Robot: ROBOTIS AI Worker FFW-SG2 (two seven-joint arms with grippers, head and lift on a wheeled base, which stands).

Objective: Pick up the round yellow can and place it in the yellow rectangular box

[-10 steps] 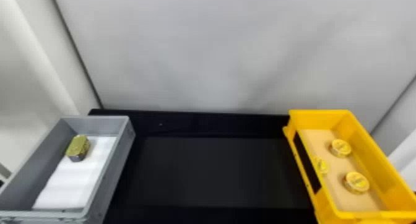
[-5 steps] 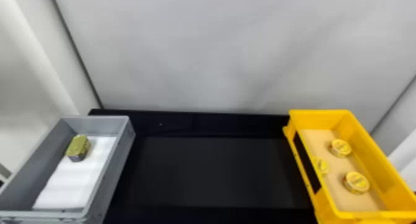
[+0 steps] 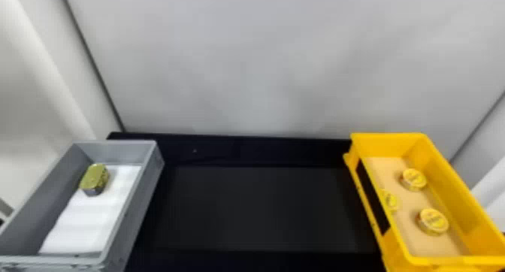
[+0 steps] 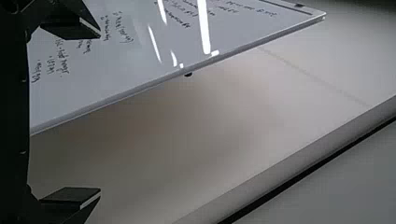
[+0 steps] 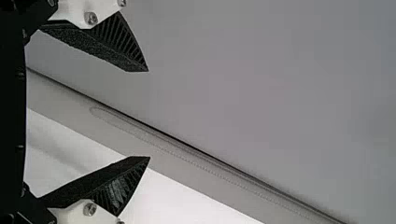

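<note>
The left gripper [image 4: 100, 113], seen in its wrist view, is open, its two black fingers well apart. Past them is a whiteboard [image 4: 140, 51] with dark writing on it and bright streaks of glare. The right gripper [image 5: 148, 114] is open too in its own wrist view, its ribbed fingers spread, tips pointing out over a pale surface crossed by a slanting edge.

In the head view the yellow box [image 3: 456, 201] stands at four o'clock on the black table [image 3: 263, 207]. Three round yellow cans lie in it on a tan base [image 3: 404, 200], all apart from one another. Taking the middle of the box as the dial, the first can [image 3: 413, 179] is at twelve o'clock, the second can [image 3: 390, 200] at nine, partly hidden by the box's side, and the third can [image 3: 433, 221] at about five.

The grey bin [image 3: 139, 211] is at eight o'clock on the view, well apart from the box. A white sheet [image 3: 88, 218] lines part of its floor. The green-gold tin [image 3: 94, 179], blocky with rounded corners, sits at the bin's one o'clock, by the sheet's far end
</note>
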